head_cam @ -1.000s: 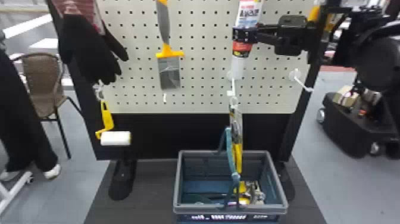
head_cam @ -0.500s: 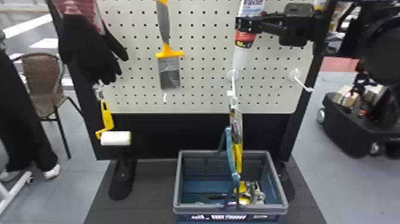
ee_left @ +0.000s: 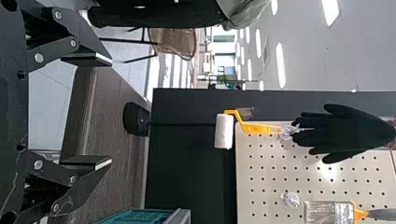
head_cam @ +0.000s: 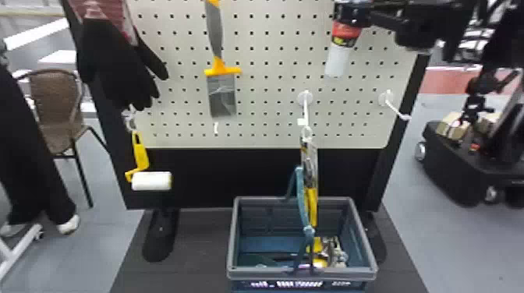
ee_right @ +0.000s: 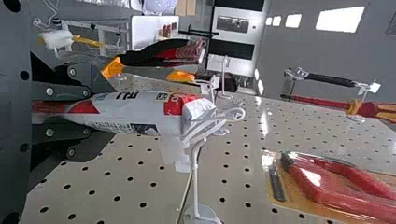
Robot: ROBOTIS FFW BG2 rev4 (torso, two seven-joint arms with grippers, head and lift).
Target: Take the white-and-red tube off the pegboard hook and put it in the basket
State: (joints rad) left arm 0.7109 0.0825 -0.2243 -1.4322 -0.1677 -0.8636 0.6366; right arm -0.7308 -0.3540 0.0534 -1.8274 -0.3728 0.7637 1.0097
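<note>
At the upper right of the head view, my right gripper (head_cam: 345,17) is shut on the white-and-red tube (head_cam: 337,60), its pale lower end hanging down in front of the pegboard (head_cam: 269,74). In the right wrist view the right gripper (ee_right: 70,109) grips the tube (ee_right: 135,109); a white loop at its far end is beside the hook (ee_right: 195,172), and I cannot tell whether they are still linked. The basket (head_cam: 253,273) stands below with tools in it. My left gripper (ee_left: 105,111) is open and holds nothing in the left wrist view.
A carded yellow-handled tool (head_cam: 310,167) hangs from a hook above the basket, near its raised handle (head_cam: 302,198). On the board's left are gloves (head_cam: 113,62), a brush (head_cam: 222,93) and a roller (head_cam: 152,181). A bare hook (head_cam: 397,111) juts out at right.
My right gripper and the tube have moved right in the head view. The tube's lower end is now clear of the spot above the hook's round base.
</note>
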